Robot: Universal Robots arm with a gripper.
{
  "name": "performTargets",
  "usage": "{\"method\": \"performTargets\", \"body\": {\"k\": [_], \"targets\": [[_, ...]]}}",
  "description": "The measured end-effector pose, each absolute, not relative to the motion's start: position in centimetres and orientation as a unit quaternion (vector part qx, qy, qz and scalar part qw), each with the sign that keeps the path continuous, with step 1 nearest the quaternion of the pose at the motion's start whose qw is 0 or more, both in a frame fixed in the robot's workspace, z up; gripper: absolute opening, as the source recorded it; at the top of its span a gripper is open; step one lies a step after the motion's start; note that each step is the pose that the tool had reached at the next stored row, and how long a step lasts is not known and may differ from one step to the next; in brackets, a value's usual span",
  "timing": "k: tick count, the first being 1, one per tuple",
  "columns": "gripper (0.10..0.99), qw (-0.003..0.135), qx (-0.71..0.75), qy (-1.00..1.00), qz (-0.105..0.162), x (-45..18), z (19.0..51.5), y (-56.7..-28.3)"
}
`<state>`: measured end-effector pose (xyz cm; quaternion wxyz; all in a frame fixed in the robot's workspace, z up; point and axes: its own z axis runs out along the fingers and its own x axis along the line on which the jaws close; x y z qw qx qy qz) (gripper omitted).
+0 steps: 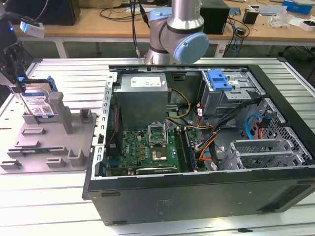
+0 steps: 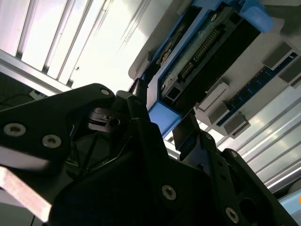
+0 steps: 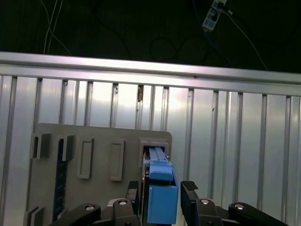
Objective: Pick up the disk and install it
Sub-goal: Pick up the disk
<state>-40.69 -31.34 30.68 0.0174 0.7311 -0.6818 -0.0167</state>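
Hangs straight above disk (image 1: 40, 105), end effector (image 3: 162, 186) fingers apart, straddling its blue carrier, slight gaps both sides. Stands on edge in grey holder (image 1: 51, 147), exterior view's left.

Upright on one narrow edge in a slot of the grey holder plate (image 1: 83, 135), at the exterior view's left: the disk (image 1: 38, 104), a flat silver slab with a white-and-blue label facing outward. Framed by a blue plastic carrier bracket (image 3: 162, 202), end-on in the first wrist view as a blue block. Dark underside and connector row of the disk (image 2: 207, 52) exposed in the second wrist view. Outside the open computer case (image 1: 197, 196).
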Motion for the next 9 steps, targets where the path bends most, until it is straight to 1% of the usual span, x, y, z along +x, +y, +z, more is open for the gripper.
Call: {"method": "performTargets", "body": {"k": [9], "targets": [[0.482,0.017,0.73,-0.683,-0.017,-40.68,30.5,-31.34]]}}
